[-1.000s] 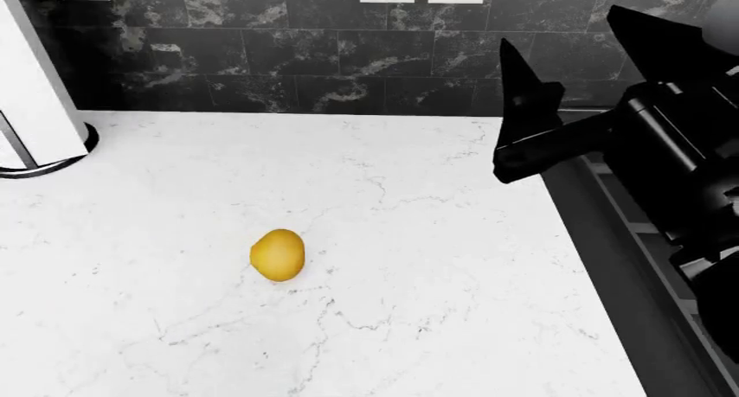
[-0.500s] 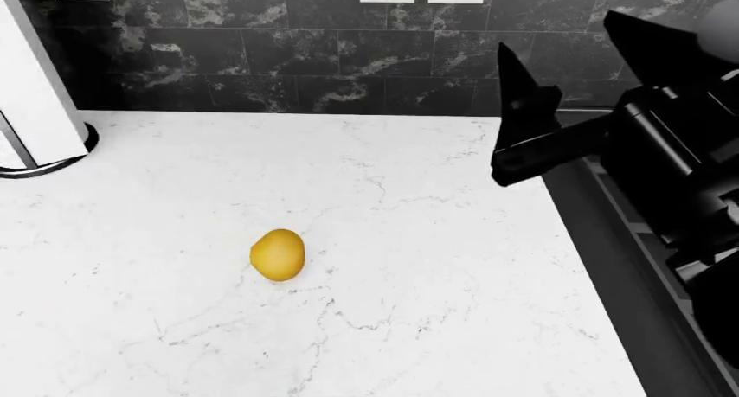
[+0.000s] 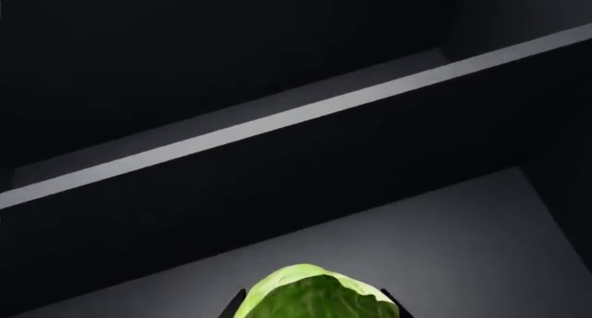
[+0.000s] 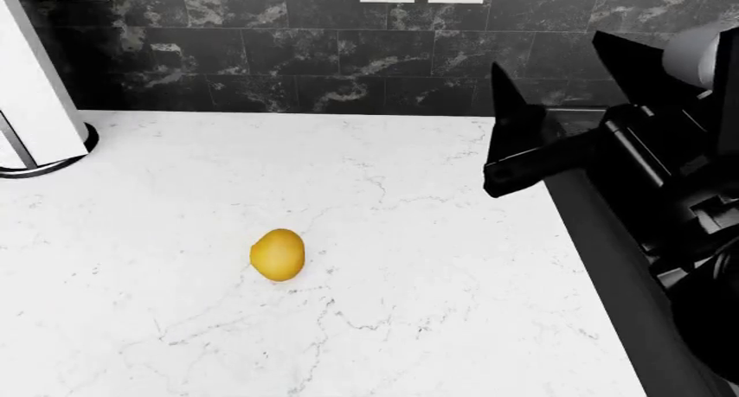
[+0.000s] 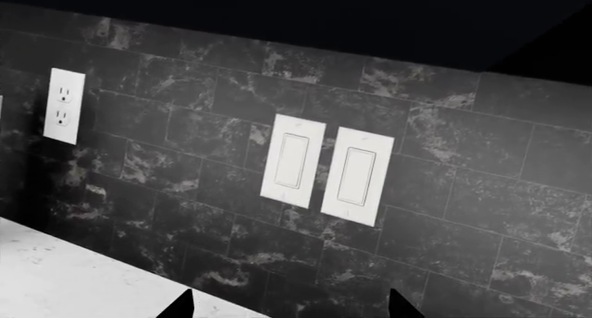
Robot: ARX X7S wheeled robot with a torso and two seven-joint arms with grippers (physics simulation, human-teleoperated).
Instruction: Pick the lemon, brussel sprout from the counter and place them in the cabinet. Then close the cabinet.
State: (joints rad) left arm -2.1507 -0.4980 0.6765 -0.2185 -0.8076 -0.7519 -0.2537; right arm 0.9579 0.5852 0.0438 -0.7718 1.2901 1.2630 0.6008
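Head view: we see the lemon lying alone on the counter, lower left of centre; right gripper at upper right, jaws spread, empty. Left wrist view: left gripper clasps the brussel sprout over a dark shelf.

The right arm reaches in over the table's right edge toward its far right corner, raised above the surface. Its right claw is spread wide, one dark pointed finger standing upright, the other well apart from it. The left claw shows only two dark finger edges at the frame's bottom, closed around the brussel sprout.
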